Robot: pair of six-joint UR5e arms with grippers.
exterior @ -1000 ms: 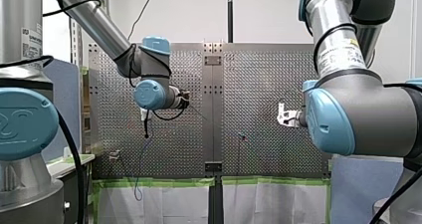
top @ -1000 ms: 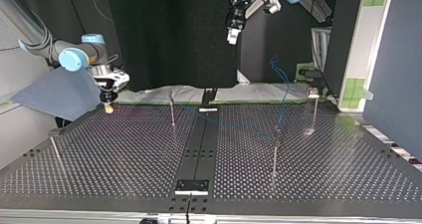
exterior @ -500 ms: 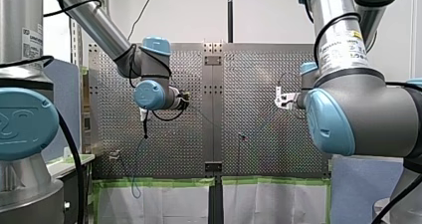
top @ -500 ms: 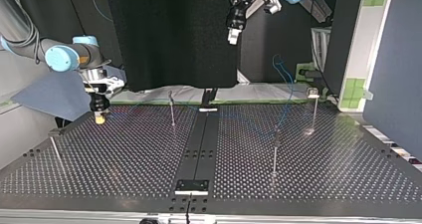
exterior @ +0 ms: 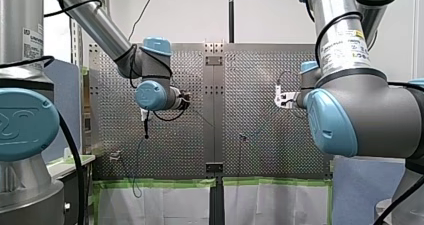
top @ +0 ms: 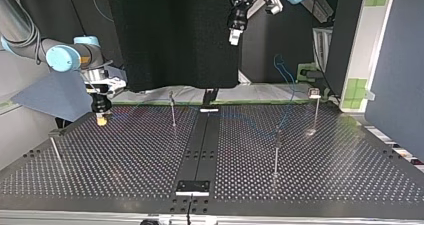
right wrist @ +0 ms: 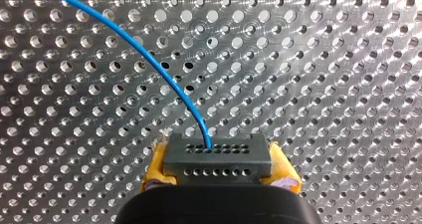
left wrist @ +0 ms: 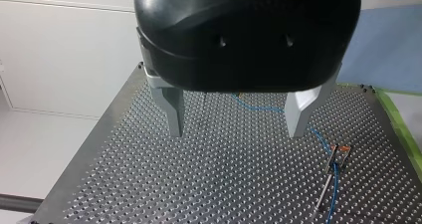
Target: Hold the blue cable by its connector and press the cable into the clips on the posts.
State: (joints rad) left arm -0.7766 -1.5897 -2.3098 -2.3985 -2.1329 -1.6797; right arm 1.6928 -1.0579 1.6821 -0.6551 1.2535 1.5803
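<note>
In the right wrist view my right gripper (right wrist: 219, 176) is shut with its yellow pads on a dark grey connector (right wrist: 217, 159). The blue cable (right wrist: 149, 59) rises from the connector and curves away in front of the upright perforated panel. At the top view's left this gripper (top: 101, 119) is in front of the panel. The cable (top: 287, 92) runs across to a post (top: 276, 150) and loops up behind it. My left gripper (left wrist: 236, 129) is open and holds nothing, facing the panel (top: 234, 35). Beyond it are the cable (left wrist: 259, 106) and a clip post (left wrist: 334, 157).
Thin posts stick out from the perforated panel (top: 125, 170): one past the middle (top: 172, 110), one at the top view's far right (top: 315, 105), one at its left edge (top: 55, 147). A dark centre strip (top: 200, 150) splits the panel. A black table is in front of it.
My right gripper has risen. My left arm has stayed still.
</note>
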